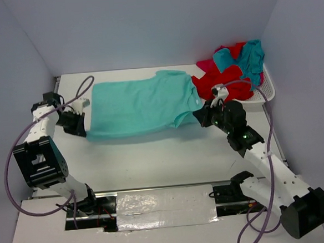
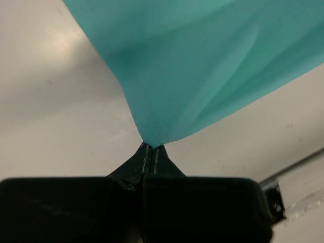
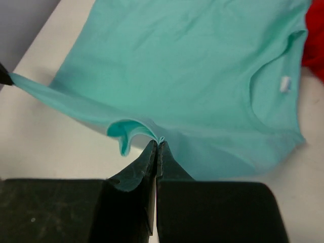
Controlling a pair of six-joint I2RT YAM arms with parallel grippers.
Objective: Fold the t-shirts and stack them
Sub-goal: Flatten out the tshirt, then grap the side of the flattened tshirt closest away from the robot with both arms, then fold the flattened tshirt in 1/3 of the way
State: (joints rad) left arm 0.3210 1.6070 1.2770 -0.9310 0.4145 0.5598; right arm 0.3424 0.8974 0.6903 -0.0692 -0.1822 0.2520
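Now stretched: a teal t-shirt (image 1: 141, 106) spans the centre of the overhead frame, its far side lying on the worktop (image 1: 153, 161) and its near edge apparently raised, a shadow beneath it.
Left end effector (image 2: 152, 149): jaws pinched fully together on the shirt's lower corner at frame left, with cloth fanning out from the tips.
Right end effector (image 3: 158, 144): clamped tight on the near sleeve's hem, right of centre, with a curl of fabric beside the tips.
Why held so: gripping both ends of one long edge probably pulls the cloth smooth and readies that edge to be carried over for a fold.
Waiting: red and teal t-shirts (image 1: 231, 72) heaped in a white basket (image 1: 268, 89), upper right, just beside the collar.
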